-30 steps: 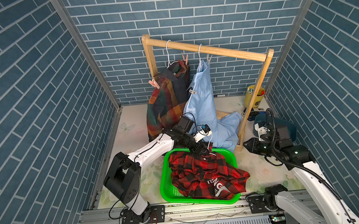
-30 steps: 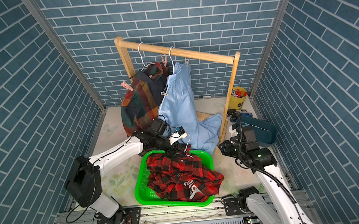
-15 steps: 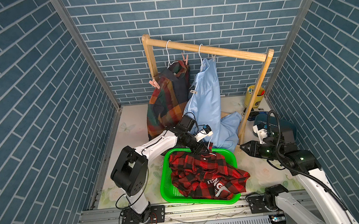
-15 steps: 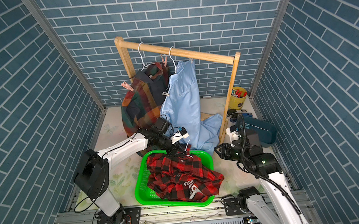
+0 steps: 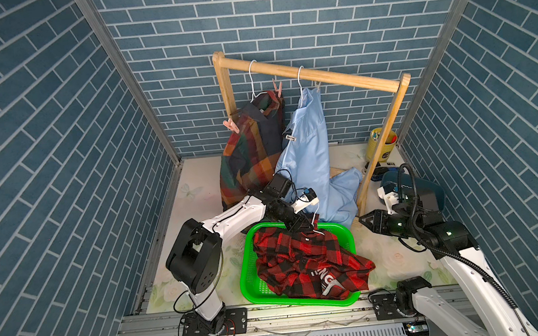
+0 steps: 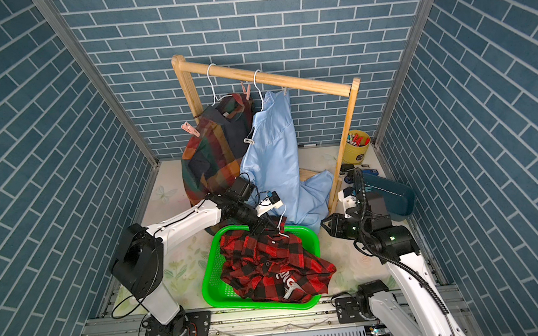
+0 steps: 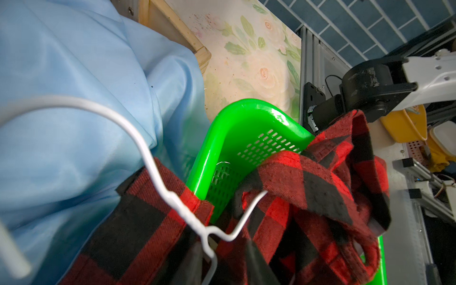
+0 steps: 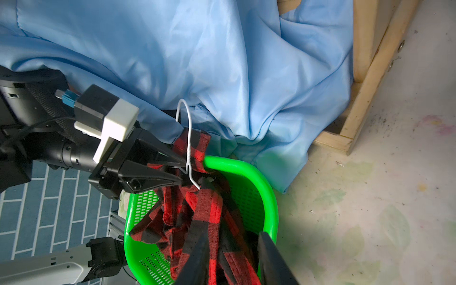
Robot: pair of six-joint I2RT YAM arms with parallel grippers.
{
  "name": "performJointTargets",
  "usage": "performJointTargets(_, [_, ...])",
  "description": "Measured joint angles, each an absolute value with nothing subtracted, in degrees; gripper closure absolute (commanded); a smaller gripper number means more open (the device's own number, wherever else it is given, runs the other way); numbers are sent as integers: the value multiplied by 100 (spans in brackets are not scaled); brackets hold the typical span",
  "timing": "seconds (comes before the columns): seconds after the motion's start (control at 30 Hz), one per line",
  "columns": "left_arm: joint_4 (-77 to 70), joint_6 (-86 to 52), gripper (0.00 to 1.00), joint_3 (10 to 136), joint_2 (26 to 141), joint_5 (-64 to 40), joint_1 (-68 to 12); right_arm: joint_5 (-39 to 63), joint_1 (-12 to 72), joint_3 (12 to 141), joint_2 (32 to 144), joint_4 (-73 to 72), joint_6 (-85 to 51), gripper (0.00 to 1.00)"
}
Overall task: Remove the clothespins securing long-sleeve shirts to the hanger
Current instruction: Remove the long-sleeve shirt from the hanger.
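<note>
The red-and-black check shirt lies heaped in a green basket. My left gripper is part open around the neck of that shirt's white wire hanger at the basket's far rim. Right of the basket, my right gripper stands open and holds nothing. The plaid shirt and the light blue shirt hang on the wooden rack. Pink clothespins sit on the plaid shirt, pale ones on the blue.
A yellow cup stands at the back right by the rack's leg. A dark blue bin sits behind my right arm. The blue shirt's hem pools on the floral mat beside the rack's foot, close to the basket.
My left gripper's jaws have narrowed around the hanger and its arm has shifted a little. My right gripper has come slightly closer to the basket.
</note>
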State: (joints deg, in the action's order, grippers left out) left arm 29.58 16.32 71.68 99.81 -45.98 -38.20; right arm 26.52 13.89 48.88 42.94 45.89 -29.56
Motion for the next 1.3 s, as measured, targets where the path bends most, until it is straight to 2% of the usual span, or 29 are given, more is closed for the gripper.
performJointTargets(0.43, [2936, 1592, 53, 7260, 10226, -4676, -3826, 2659, 1389, 4893, 4313, 4584, -2956, 66])
performJointTargets(0.53, [2910, 1568, 57, 7277, 10315, -4676, -3828, 2659, 1389, 4893, 4320, 4587, -2956, 66])
performJointTargets(0.63, [2902, 1559, 67, 7277, 10398, -4635, -3828, 2657, 1389, 4893, 4318, 4587, -2956, 66])
performJointTargets(0.83, [2871, 1507, 75, 7231, 10324, -4606, -3828, 2655, 1389, 4893, 4311, 4589, -2956, 66])
performJointTargets(0.9, [2862, 1485, 85, 7188, 10235, -4593, -3828, 2655, 1389, 4893, 4313, 4587, -2958, 66])
performJointTargets(0.97, [2860, 1439, 88, 7172, 10147, -4565, -3830, 2657, 1389, 4893, 4313, 4587, -2958, 66])
performJointTargets(1.07, [2864, 1393, 100, 7164, 10009, -4528, -3839, 2657, 1389, 4893, 4313, 4587, -2958, 66])
performJointTargets(1.3, [2882, 1332, 100, 7087, 9537, -4512, -3879, 2657, 1389, 4895, 4313, 4587, -2961, 66])
